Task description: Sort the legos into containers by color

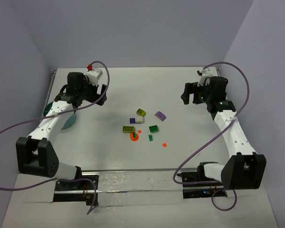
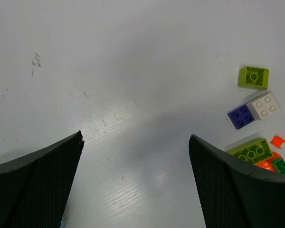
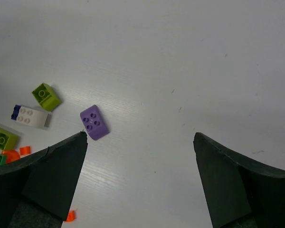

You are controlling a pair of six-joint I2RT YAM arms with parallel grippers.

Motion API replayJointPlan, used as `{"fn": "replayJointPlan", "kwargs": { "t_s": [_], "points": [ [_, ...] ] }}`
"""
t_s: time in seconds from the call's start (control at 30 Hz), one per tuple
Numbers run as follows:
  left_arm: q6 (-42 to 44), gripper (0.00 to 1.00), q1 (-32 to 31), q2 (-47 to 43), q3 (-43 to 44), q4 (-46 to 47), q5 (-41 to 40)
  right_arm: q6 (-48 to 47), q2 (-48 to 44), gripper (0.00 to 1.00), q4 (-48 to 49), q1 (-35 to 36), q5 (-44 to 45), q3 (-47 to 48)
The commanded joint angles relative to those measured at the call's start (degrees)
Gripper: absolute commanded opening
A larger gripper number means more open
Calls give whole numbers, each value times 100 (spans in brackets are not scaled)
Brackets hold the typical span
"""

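Observation:
The legos lie loose mid-table: a lime brick point(image 1: 141, 112), a purple brick point(image 1: 160, 115), a white-and-dark-purple pair point(image 1: 136, 121), a long lime brick point(image 1: 128, 129), a dark green brick point(image 1: 153, 128), a round orange piece point(image 1: 134, 137) and small orange bits. The teal bowl point(image 1: 69, 120) sits at the left, mostly hidden under my left arm. My left gripper point(image 1: 102, 95) point(image 2: 136, 137) is open and empty, left of the pile, over bare table. My right gripper point(image 1: 186, 95) point(image 3: 140, 135) is open and empty, right of the pile, the purple brick point(image 3: 94, 122) by its left fingertip.
Grey-violet walls enclose the white table point(image 1: 147, 85) at the back and sides. Purple cables loop from both arms. A metal rail point(image 1: 137, 183) runs along the near edge between the arm bases.

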Motion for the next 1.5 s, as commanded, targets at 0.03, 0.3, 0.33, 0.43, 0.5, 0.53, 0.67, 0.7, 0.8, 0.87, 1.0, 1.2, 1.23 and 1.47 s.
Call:
{"fn": "replayJointPlan", "kwargs": {
  "t_s": [0.03,0.3,0.33,0.43,0.5,0.53,0.67,0.7,0.8,0.87,1.0,1.2,1.23,1.47],
  "points": [
    [885,99,-356,-60,362,-508,307,-117,-19,100,-62,34,-14,172],
    [2153,99,-1906,351,794,-1600,-177,-230,-3,100,-410,-104,-185,-3],
    [2382,99,-2078,566,930,-1865,-113,-251,19,100,-489,-183,-250,-24],
    [2606,99,-2439,951,1260,-2521,-86,-335,46,100,-699,-345,-407,-53],
    [2668,95,-2670,1391,1711,-2933,-209,-382,16,100,-737,-507,-451,-194],
    [2677,93,-2744,1627,1853,-3052,-260,-393,-6,100,-732,-579,-453,-253],
    [2646,82,-3044,2178,2145,-3320,-558,-413,-65,100,-730,-722,-479,-422],
    [2646,80,-3078,2246,2170,-3329,-600,-413,-74,100,-738,-762,-520,-447],
    [2709,80,-3081,2506,2224,-3446,-730,-413,-83,100,-739,-817,-566,-455],
    [2757,81,-3089,2582,2267,-3544,-704,-413,-83,100,-747,-844,-584,-458],
    [2848,86,-3128,2577,2208,-3559,-556,-425,-57,100,-756,-854,-568,-458],
    [2809,88,-3170,2807,2219,-3503,-566,-432,24,100,-765,-873,-575,-452],
    [2791,88,-3176,2856,2231,-3491,-554,-438,30,100,-765,-879,-569,-464],
    [2713,88,-3243,3080,2229,-3328,-634,-469,35,100,-783,-902,-541,-446]
  ]
}}
